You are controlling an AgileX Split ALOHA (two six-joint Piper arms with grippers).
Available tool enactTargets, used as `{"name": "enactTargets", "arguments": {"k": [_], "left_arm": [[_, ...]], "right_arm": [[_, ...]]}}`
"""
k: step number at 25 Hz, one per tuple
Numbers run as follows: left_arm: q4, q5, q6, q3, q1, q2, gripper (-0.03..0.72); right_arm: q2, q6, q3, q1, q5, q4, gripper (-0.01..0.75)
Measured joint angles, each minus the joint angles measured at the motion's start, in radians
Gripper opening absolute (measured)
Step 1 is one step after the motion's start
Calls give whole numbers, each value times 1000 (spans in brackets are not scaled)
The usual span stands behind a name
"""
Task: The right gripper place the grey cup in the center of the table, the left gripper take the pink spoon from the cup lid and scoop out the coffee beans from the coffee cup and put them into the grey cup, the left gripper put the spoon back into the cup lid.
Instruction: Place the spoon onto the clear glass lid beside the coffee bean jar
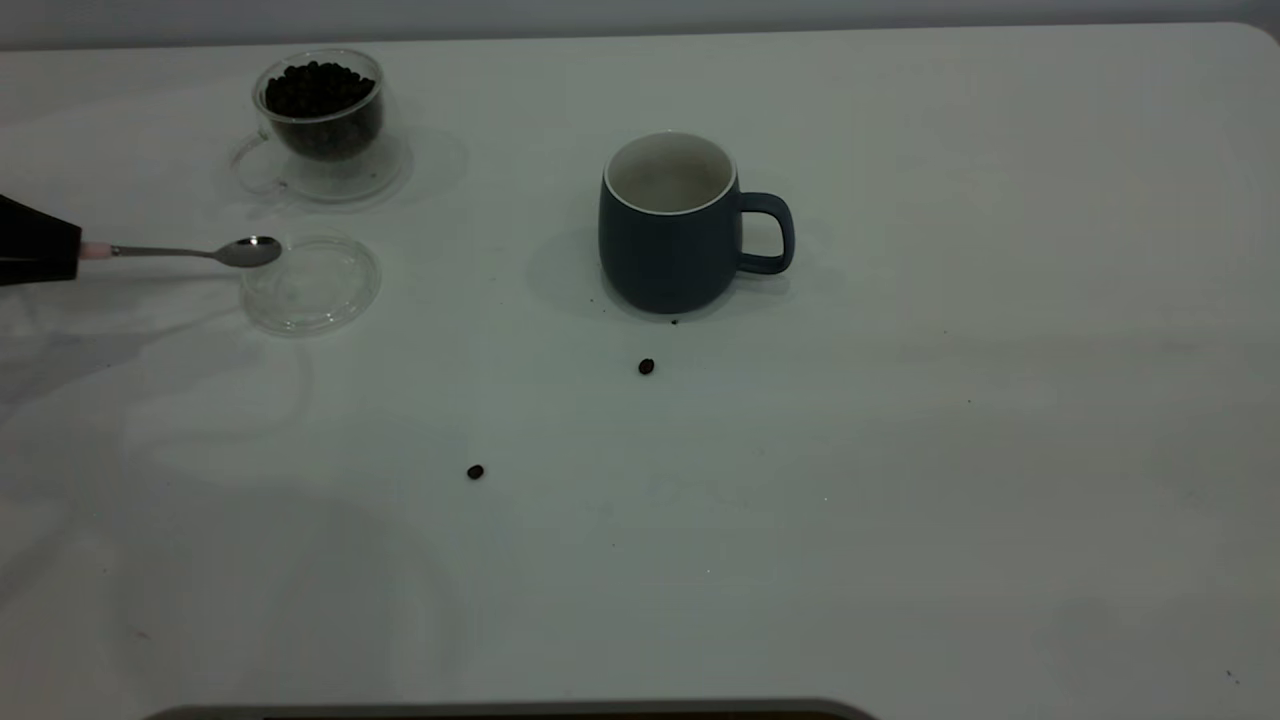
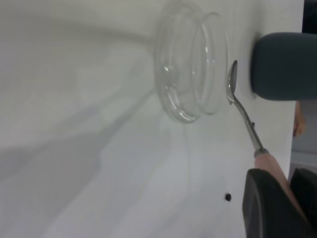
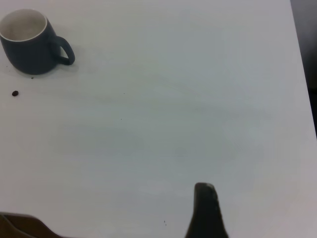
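Exterior: at left edge the left tool pinches the spoon, bowl over the lid; mug centre. Left wrist: spoon bowl sits beyond the lid's rim, so releasing could miss. Right wrist: right tool, state unclear.
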Motion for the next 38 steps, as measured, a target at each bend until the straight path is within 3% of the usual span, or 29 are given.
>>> {"name": "enactTargets", "arguments": {"k": [11, 31, 34, 38], "left_arm": [[-14, -164, 3, 0, -112, 2, 116], [-157, -126, 19, 0, -160, 94, 119], [-165, -138, 28, 0, -160, 95, 145], [-166, -172, 29, 0, -160, 100, 251]], "right_arm": [[0, 0, 0, 0, 0, 0, 590], [0, 0, 0, 0, 0, 0, 590], [0, 0, 0, 0, 0, 0, 590], [0, 0, 0, 0, 0, 0, 590]]}}
